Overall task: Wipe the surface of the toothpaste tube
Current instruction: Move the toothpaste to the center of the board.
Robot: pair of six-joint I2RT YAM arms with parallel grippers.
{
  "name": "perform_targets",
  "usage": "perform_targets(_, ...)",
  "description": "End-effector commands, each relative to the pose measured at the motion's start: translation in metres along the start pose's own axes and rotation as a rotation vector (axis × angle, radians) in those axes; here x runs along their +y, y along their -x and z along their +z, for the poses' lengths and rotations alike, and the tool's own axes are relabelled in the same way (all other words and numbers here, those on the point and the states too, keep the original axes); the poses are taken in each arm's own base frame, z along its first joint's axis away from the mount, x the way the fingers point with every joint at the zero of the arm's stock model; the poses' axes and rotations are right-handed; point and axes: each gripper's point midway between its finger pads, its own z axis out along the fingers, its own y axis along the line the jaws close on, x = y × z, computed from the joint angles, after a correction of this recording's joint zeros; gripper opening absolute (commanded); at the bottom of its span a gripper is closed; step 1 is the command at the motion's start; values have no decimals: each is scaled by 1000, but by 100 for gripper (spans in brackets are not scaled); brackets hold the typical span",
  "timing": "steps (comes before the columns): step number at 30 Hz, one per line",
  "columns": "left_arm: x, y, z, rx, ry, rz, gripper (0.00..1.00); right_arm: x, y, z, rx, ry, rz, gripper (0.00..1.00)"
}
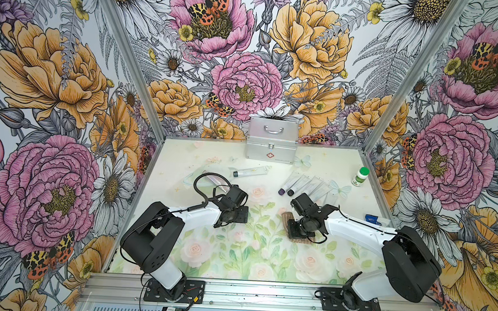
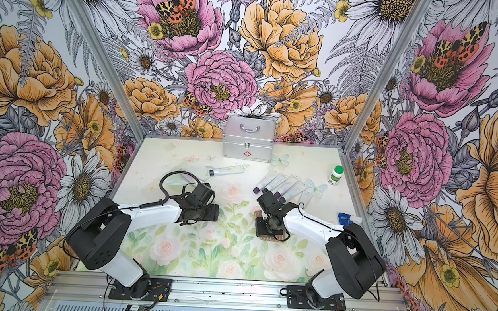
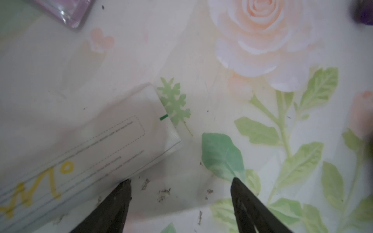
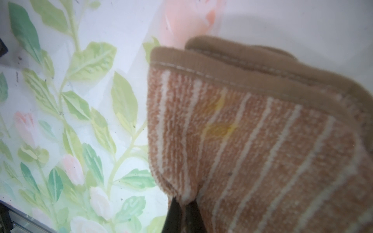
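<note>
**Right wrist view: cloth pinched, tube lying loose**

Right wrist view puts my right fingers [image 4: 175, 213] closest. They are clenched on a corner of the orange-and-white striped terry cloth [image 4: 252, 141], which has a tan stitched hem and a small yellowish smear. In both top views that cloth lies on the pale floral-printed worktop [image 1: 235, 259] under my right wrist, towards the middle.

My left fingers [image 3: 242, 197] are released and spread apart, with only bare worktop and a few dark specks between them. The white toothpaste tube [image 3: 90, 145] with yellow lettering lies flat on the worktop just outside that gap. Its flat crimped end, marked with a short green dash, reaches a little past the fingertips. The tube's edge meets the tip of one finger, and I cannot tell whether they touch. I cannot pick this tube out in the top views. A corner of a shiny lilac pouch [image 3: 66, 14] lies beyond the tube.

Farther out, a white tube with a dark cap [image 1: 249, 171] lies alone. To its right, a row of pale tubes with dark purple caps [image 1: 302, 184] lies side by side. By the right wall sit a blue-and-white packet [image 1: 374, 219] and, farther back, an upright white bottle with a green lid [image 1: 360, 176]. At the back wall stands a closed silver metal case [image 1: 271, 145] with a red cross on its front and a handle on top.
</note>
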Motion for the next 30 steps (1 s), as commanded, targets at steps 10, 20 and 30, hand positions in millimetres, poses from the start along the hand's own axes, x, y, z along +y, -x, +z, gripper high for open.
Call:
perform_targets(10,-7,10,-16,-20,-25,22,75,-4,0,-3,-19,-6,-8,0)
perform_targets(20,55,8,-78,-87,108,-37,81,-3,3,-3,-17,0,-13,0)
perform_targets(30,94,15,-62,-56,222,-119,82,-2,2,-5,-20,6,-17,0)
